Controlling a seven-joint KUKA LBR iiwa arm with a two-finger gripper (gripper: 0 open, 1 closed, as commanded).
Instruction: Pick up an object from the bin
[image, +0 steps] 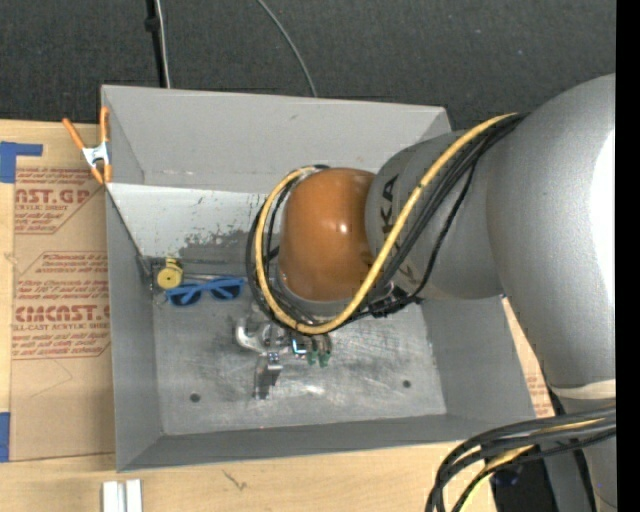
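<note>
**Two loose things counted in one bin**

One pair of blue sunglasses (205, 291) lies up and to the left of the gripper (266, 375). One small yellow round piece (168, 275) sits farther left, touching the glasses. One grey bin (130, 390) holds both. One green bit (318, 355) shows just right of the gripper; whether it is loose cannot be told.

- The arm (500, 220) is running off the right edge.
- Its orange cover (325, 235) is hiding the top of the gripper (267, 380).
- A yellow thing (168, 274) is looking too small to identify.
</note>
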